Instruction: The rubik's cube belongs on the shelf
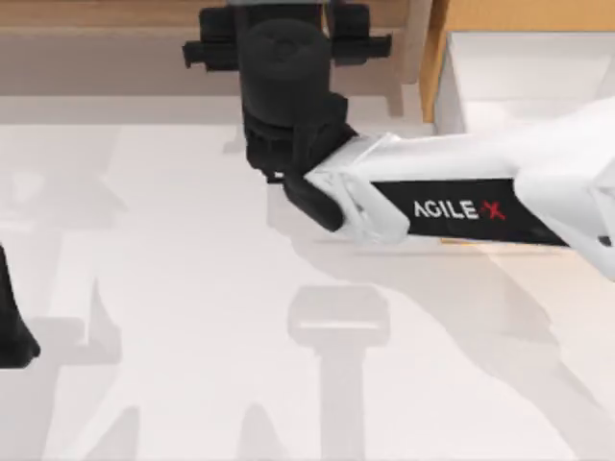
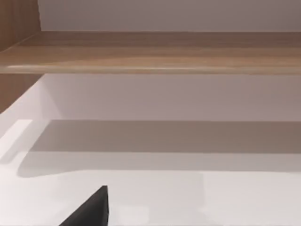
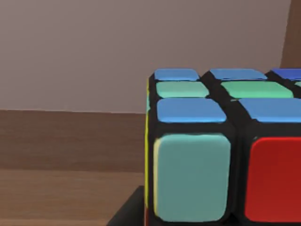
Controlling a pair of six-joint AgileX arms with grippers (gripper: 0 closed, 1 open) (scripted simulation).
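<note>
Your right end effector (image 1: 288,43) is over the shelf (image 1: 115,14); the rubik's cube (image 3: 221,150) sits right by it, probably on the board; I cannot tell its grip; letting go and backing away remain; the left arm waits far from the shelf.

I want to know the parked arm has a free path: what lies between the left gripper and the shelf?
Nothing: in the left wrist view, bare white table runs from the left gripper to the shelf.
</note>
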